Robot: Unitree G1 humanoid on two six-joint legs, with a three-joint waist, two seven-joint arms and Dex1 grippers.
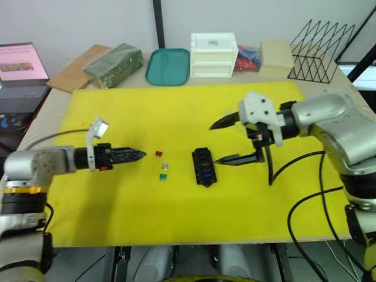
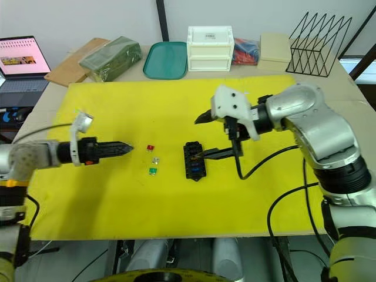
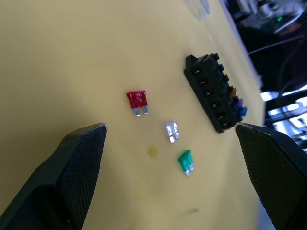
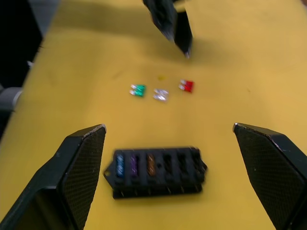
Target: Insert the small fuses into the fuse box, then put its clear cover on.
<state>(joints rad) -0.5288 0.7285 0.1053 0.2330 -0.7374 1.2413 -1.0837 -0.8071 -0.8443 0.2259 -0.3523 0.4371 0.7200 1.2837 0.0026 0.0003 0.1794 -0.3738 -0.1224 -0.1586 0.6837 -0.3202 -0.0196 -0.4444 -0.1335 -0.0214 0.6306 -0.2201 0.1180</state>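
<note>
The black fuse box (image 1: 204,167) lies mid-mat with blue, purple and orange fuses (image 4: 134,166) in three of its slots. Three small fuses lie loose to its left: red (image 1: 158,154), clear (image 1: 165,166) and green (image 1: 163,176). My left gripper (image 3: 170,128) is open and empty, low over the mat, its tips just left of the loose fuses. My right gripper (image 1: 215,143) is open and empty, hovering just right of the fuse box. A small transparent piece (image 3: 198,6), seemingly the clear cover, lies on the mat beyond the box.
The yellow mat (image 1: 176,217) covers the table. Along the back stand a laptop (image 1: 22,61), a green bag (image 1: 113,63), a teal tray (image 1: 168,66), a white drawer box (image 1: 214,54), a beige box (image 1: 276,57) and a wire rack (image 1: 322,51).
</note>
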